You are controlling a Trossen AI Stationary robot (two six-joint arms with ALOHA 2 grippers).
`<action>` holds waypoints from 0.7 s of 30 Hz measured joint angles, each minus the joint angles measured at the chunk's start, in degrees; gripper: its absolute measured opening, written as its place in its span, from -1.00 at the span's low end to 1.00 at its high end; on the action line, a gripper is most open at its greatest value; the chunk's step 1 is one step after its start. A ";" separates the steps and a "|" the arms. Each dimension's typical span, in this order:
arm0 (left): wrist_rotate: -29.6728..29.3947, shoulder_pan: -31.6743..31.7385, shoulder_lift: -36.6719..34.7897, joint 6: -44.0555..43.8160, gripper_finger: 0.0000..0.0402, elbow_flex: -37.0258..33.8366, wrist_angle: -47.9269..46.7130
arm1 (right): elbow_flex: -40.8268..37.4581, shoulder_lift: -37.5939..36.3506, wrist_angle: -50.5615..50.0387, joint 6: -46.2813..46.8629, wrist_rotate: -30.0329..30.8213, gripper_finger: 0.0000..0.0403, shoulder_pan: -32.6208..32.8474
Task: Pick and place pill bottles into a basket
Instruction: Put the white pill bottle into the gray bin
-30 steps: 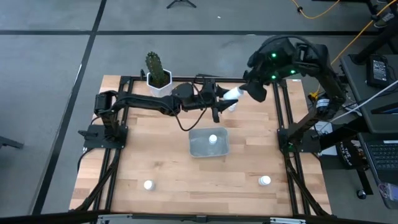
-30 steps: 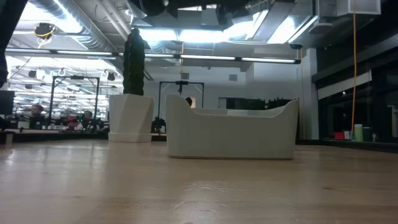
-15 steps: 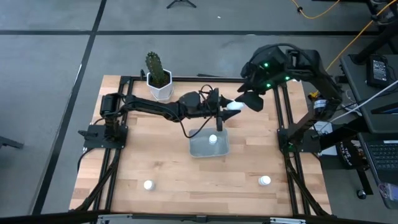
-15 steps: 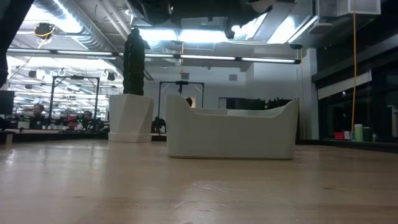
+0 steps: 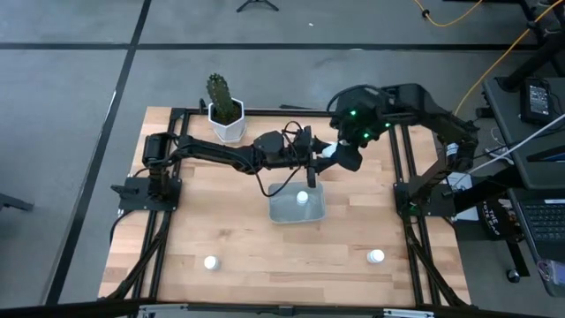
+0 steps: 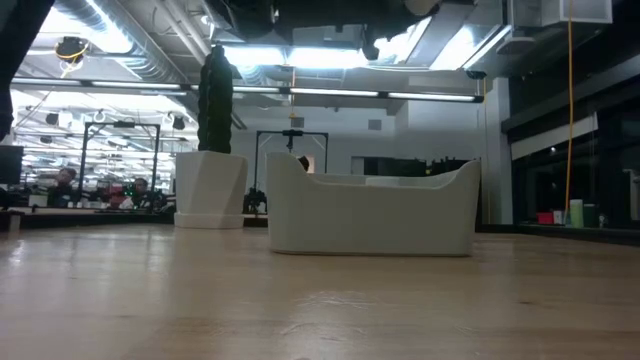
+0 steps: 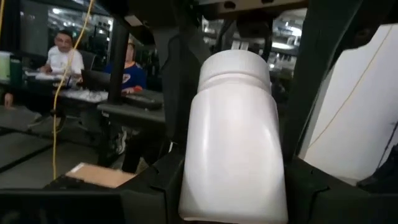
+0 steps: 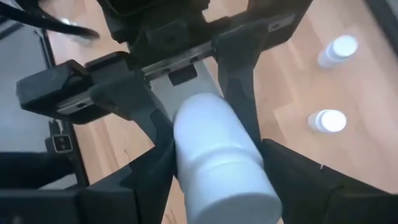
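A white pill bottle [image 5: 328,151] hangs in the air beyond the far right corner of the pale basket [image 5: 281,212]. My left gripper [image 5: 320,155] reaches in level from the table's left and is shut on the bottle [image 7: 233,130]. My right gripper [image 5: 342,159] slants down from the right and is open. Its fingers [image 8: 143,186] stand on either side of the bottle's cap end [image 8: 227,186]. One bottle [image 5: 302,198] stands inside the basket. My left gripper pinches the bottle's body near its base [image 7: 193,186] between its two fingers. The fingers come level from the table's left and lie along the bottle. The cap [image 7: 235,65] points away toward the right arm, and the bottle is lifted clear of the table. Whether my right gripper touches the bottle I cannot tell.
A white pot with a cactus [image 5: 226,124] stands at the far edge, left of centre. Loose bottles stand near the front edge at the left [image 5: 210,261] and at the right [image 5: 376,256]. Black frame rails run along both table sides. People sit in the room beyond.
My left gripper first sank a little toward the basket with the bottle, then kept still. My right gripper has come down and toward the table's left, tipping further downward, until its fingers stand around the bottle's cap end.
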 joint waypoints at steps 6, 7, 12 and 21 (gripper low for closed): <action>0.41 -0.49 -0.02 1.19 -0.19 -0.15 -1.32 | -2.54 -0.30 0.35 -0.88 -0.49 0.06 -0.01; 0.38 -0.57 -0.02 1.18 -0.19 -0.15 -1.25 | -2.20 -0.28 0.24 -1.23 -0.53 0.04 -0.01; 0.53 -0.59 -0.37 1.14 -0.19 -0.07 0.47 | 1.26 -0.16 -0.08 -1.96 -0.48 -0.13 0.01; 0.90 -0.11 -0.61 1.44 -0.14 0.13 1.08 | 3.35 -0.06 -0.15 -1.98 -0.09 -0.13 -0.01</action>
